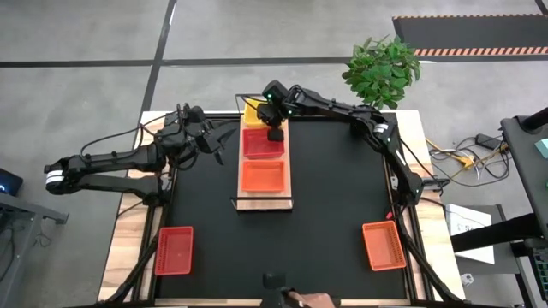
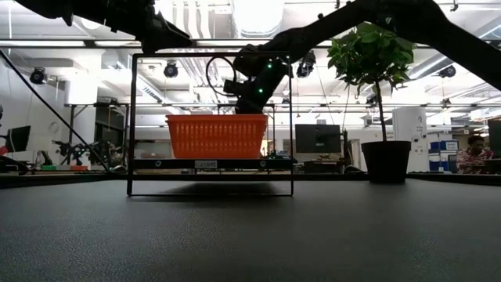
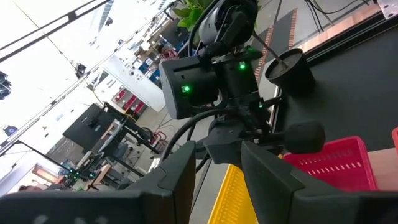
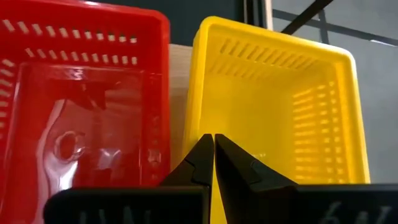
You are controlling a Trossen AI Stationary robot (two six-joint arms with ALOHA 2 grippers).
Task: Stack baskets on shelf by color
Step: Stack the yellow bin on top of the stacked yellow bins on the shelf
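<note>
I am hovering my right fingers (image 4: 213, 163), pressed together and empty, over the yellow basket (image 4: 273, 99); it looks light and springy, so I'd be pinching its thin rim

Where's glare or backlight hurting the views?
Low view: bright ceiling lights backlight the scene, so both arms read as silhouettes; the orange basket on the shelf stays clear. Right wrist view: ceiling-light reflections glare off the red basket floor; the yellow basket is evenly lit. Left wrist view: ceiling blown out. High view: even, no glare.
</note>
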